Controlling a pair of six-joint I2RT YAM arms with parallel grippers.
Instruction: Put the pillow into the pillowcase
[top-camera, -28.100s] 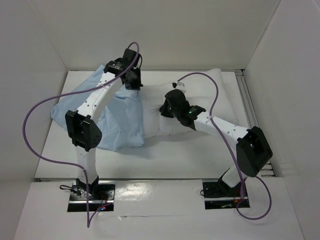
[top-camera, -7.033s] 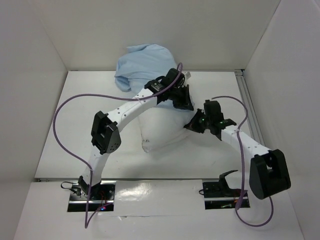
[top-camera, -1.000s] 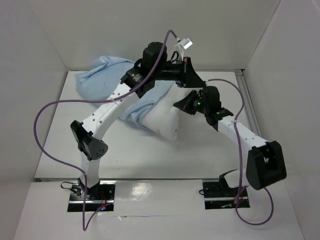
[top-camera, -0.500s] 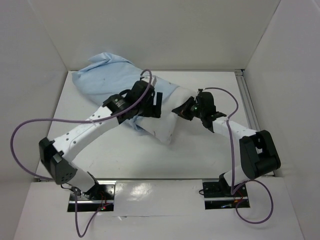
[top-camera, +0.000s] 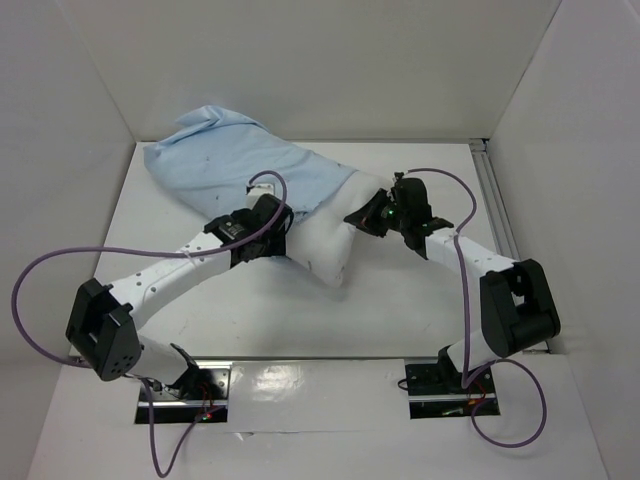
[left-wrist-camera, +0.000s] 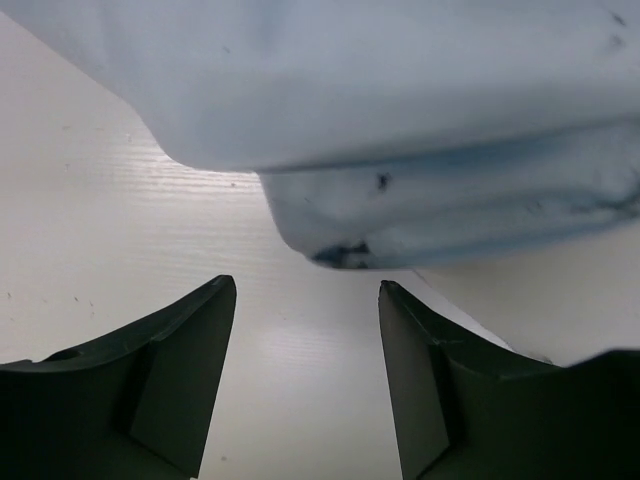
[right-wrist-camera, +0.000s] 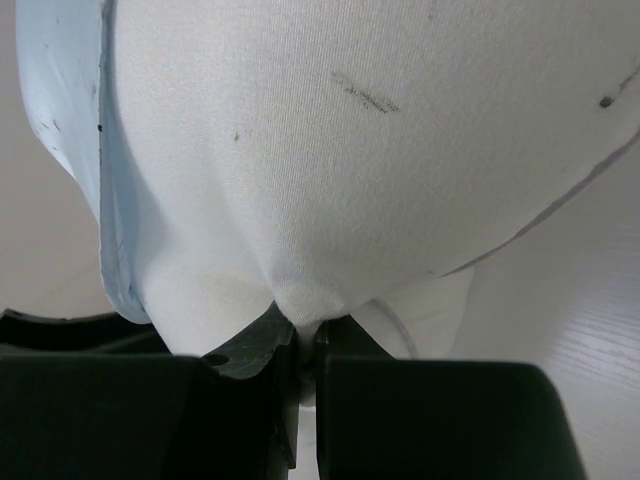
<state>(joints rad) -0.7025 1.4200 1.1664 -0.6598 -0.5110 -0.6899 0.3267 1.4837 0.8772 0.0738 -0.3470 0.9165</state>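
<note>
The pale blue pillowcase (top-camera: 240, 165) lies from the back left corner toward the middle, pulled over the far part of the plump white pillow (top-camera: 328, 248), whose near end sticks out bare. My left gripper (top-camera: 283, 243) sits low at the pillowcase's near edge, open, with only table between its fingers (left-wrist-camera: 195, 350). In the left wrist view the pillowcase (left-wrist-camera: 400, 100) bulges just ahead of the left gripper (left-wrist-camera: 305, 290). My right gripper (top-camera: 362, 218) is shut on a pinch of pillow (right-wrist-camera: 350, 150) fabric. At the left of that view, the pillowcase hem (right-wrist-camera: 60, 100) shows beside the right gripper (right-wrist-camera: 303, 340).
White walls enclose the table (top-camera: 400, 310) on three sides. A metal rail (top-camera: 493, 190) runs along the right edge. Purple cables loop from both arms, the left one sweeping out toward the left wall (top-camera: 30, 290).
My left gripper has opened and let go of the pillowcase, dropping and pulling back toward the near left. The pillowcase still lies rumpled over the pillow. The right gripper keeps its hold.
</note>
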